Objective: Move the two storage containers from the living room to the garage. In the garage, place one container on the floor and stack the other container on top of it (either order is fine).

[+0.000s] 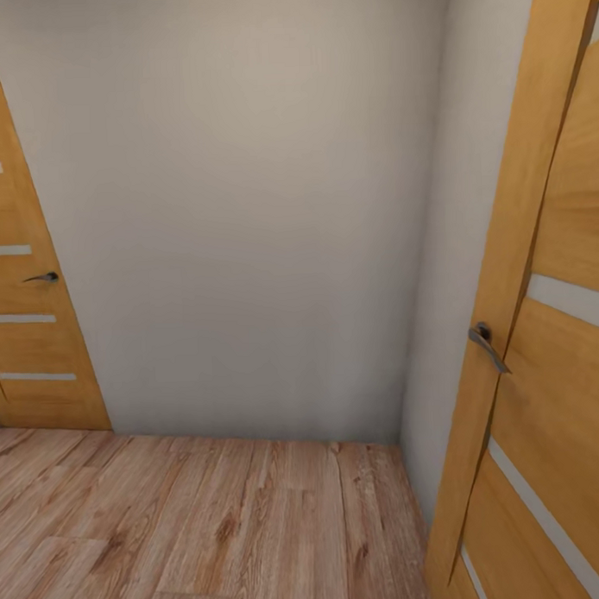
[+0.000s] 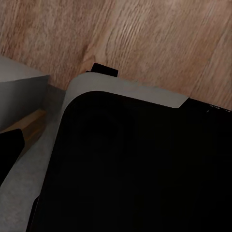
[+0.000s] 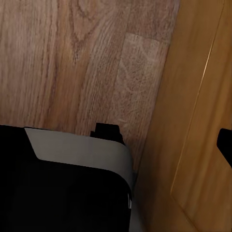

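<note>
1. Beige wall (image 1: pixel 244 206) ahead, meeting a second wall at a corner on the right; light wood-plank flooring (image 1: pixel 195 528) below.
2. Wood-framed door with pale horizontal strips (image 1: pixel 27 283) at far left, shut against the wall, lever handle (image 1: pixel 41 277) on its near edge.
3. Second door of the same make (image 1: pixel 542 325) close on the right, apparently shut, metal lever handle (image 1: pixel 488 345) facing the camera.
4. Left wrist view: dark robot body with a grey rim (image 2: pixel 125 92) over plank flooring (image 2: pixel 145 38); claw itself not discernible, so width of opening cannot be told.
5. Right wrist view: same dark body and grey rim (image 3: pixel 82 147) over planks (image 3: pixel 72 63), with the orange door panel (image 3: pixel 193 121) just beside; a dark sliver at the picture's edge too partial to identify, claw state again impossible to tell.
6. Storage containers: none among the things pictured, whether on the flooring or at either arm; whereabouts impossible to tell.
7. Step in hand, judged from flooring and doors: travel through the house interior, hence garage not yet reached and stacking not begun.
8. Next move, as a judgement: turning away from the blank corner and steering through a doorway, with clearance kept from the door on the right, whose edge and handle pose a snag risk.
</note>
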Motion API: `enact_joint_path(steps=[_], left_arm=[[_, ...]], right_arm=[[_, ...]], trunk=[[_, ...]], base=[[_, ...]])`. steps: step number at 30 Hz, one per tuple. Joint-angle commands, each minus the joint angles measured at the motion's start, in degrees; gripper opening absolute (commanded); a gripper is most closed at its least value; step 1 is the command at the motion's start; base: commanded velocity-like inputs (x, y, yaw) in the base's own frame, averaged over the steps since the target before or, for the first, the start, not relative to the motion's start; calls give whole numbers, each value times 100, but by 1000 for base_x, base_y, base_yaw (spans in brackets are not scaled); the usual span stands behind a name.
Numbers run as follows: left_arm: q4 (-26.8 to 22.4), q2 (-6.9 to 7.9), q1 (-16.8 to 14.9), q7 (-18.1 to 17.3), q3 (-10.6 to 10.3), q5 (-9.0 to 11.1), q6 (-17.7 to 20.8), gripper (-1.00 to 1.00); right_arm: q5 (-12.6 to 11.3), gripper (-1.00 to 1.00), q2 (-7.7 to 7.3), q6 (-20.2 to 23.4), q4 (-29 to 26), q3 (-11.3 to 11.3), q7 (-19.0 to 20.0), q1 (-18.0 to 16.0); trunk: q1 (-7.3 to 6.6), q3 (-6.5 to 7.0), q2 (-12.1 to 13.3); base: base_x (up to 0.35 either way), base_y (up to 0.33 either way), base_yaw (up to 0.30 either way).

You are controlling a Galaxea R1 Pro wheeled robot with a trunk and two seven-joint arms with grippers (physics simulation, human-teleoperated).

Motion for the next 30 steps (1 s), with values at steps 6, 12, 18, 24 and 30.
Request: enact_joint_path(steps=[6, 12, 18, 24, 30], left_arm=[[1, -2, -2, 0, 37, -1, -11, 100], [-1, -2, -2, 0, 36, 0, -11, 100], [-2, -2, -1, 0, 41, 0, -11, 100], [-2, -2, -2, 0, 42, 0, -11, 100], [-2, -2, -2, 0, 41, 0, -11, 100]], right_arm=[[-70, 100, 75, -45, 11, 52, -47, -7], [-65, 100, 647, -67, 7, 63, -42, -7], [-65, 100, 458, -67, 8, 67, -38, -7], [-65, 100, 414, -64, 8, 67, -37, -7], [-83, 100, 402, -46, 14, 67, -44, -7]], trunk=[[0, -6, -3], [0, -6, -3], [0, -6, -3], [0, -6, -3], [0, -6, -3]], base=[[4, 0, 0], [0, 0, 0], [0, 0, 0], [0, 0, 0], [0, 0, 0]])
